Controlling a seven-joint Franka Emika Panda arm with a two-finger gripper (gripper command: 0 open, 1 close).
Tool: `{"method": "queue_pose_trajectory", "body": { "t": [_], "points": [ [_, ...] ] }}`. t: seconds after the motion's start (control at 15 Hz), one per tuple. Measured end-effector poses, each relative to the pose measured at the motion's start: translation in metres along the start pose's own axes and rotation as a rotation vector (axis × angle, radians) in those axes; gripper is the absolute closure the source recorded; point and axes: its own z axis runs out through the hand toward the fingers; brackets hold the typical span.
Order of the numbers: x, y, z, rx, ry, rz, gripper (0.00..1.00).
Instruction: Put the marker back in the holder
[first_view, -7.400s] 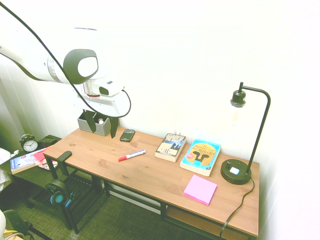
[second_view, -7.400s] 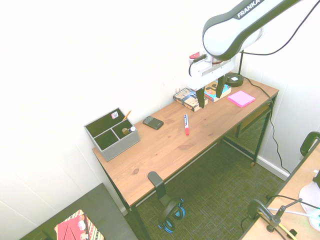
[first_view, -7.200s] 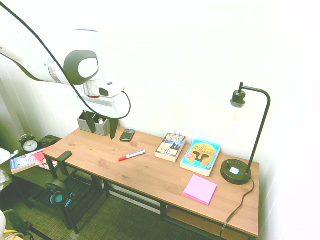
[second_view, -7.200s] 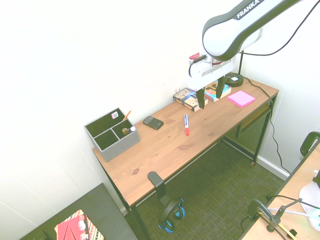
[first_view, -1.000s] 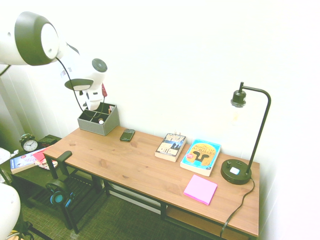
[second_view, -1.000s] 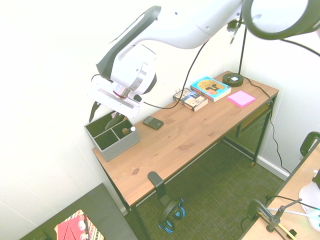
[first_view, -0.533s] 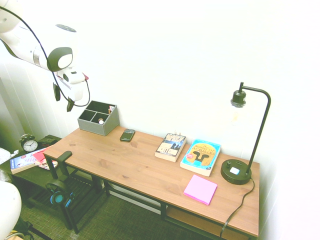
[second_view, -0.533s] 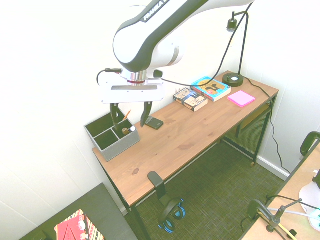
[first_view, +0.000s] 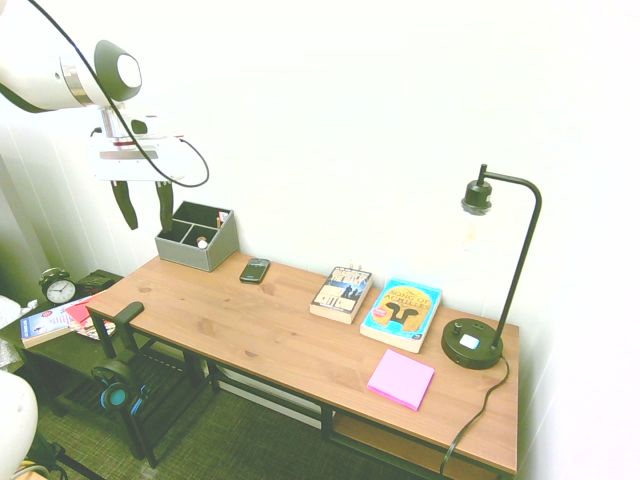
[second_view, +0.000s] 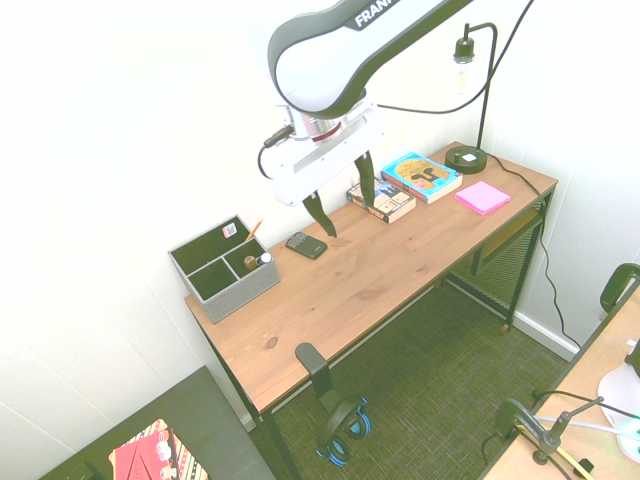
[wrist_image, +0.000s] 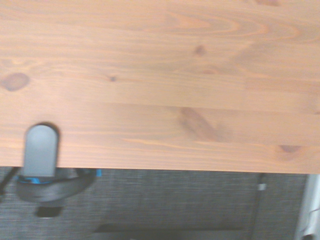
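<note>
Second exterior view: why does your pincer (second_view: 344, 222) hang apart and empty over the worktop (second_view: 350, 285)?

"Likely you've released the marker. You can't make it out; probably it's inside the holder (second_view: 240, 293), whose dividers keep things sorted. Count one holder, one phone (second_view: 306, 245), two books (second_view: 422, 175)."

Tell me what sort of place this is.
Probably a home study or office corner: a wooden desk carries a lamp, two paperbacks side by side and a grey desk organiser.
</note>
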Motion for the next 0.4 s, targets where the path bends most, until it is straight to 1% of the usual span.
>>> {"method": "queue_pose_trajectory", "body": {
  "t": [0.07,0.2,0.4],
  "points": [
    [0.003,0.012,0.004,0.001,0.018,0.000,0.00],
    [0.011,0.043,0.016,0.053,0.027,0.018,0.00],
    [0.024,0.098,0.035,0.217,0.003,0.065,0.00]
  ]
}}
